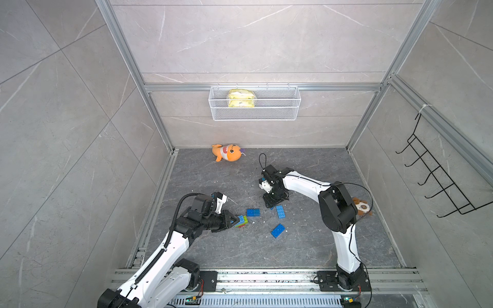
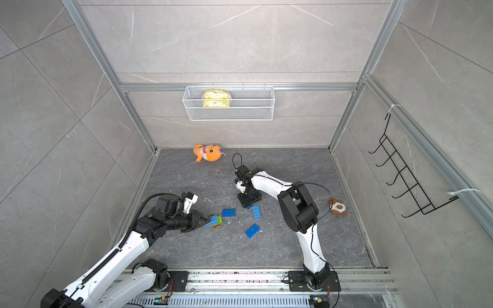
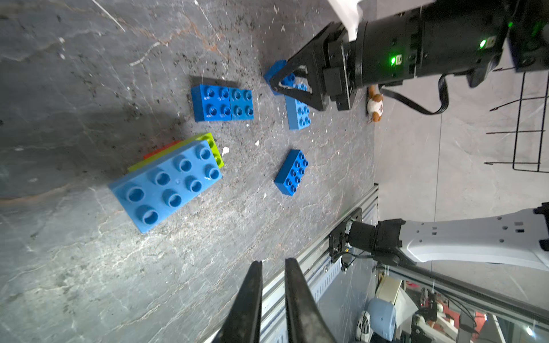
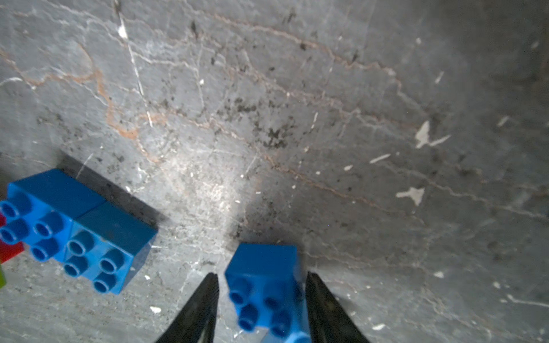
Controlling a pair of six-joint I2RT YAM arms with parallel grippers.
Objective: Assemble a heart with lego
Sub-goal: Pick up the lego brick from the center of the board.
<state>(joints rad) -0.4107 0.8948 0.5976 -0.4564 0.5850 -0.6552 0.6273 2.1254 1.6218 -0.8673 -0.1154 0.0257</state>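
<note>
1. A dark grey, stone-veined surface (image 1: pixel 240 256), scuffed and flecked with white crumbs, carries glossy, studded plastic lego bricks.
2. The heart (image 3: pixel 166 178), only partly built, lies left of the surface's centre. It is a light blue eight-stud oblong stacked over a lime-green brick, with a red edge showing beneath.
3. The left end effector (image 3: pixel 273 262) has two thin black fingers drawn almost together with only a slit between them. It holds nothing, and in both top views its tip sits just beside the heart.
4. The right end effector (image 4: pixel 261 277) points downward, its jaws apart astride a small blue square brick (image 4: pixel 264 267). One finger seems to touch the brick; a gap shows at the other.
5. A pair of blue square bricks (image 3: pixel 222 102) sits butted side by side between the heart and the right end effector.
6. A blue oblong brick (image 1: pixel 280 211) lies just beside the right end effector. A second blue oblong brick (image 1: pixel 277 231) lies nearer the robot's base.
7. An orange plush shark (image 1: pixel 228 152) rests by the back wall, below a white wire-mesh basket (image 1: pixel 254 102).
</note>
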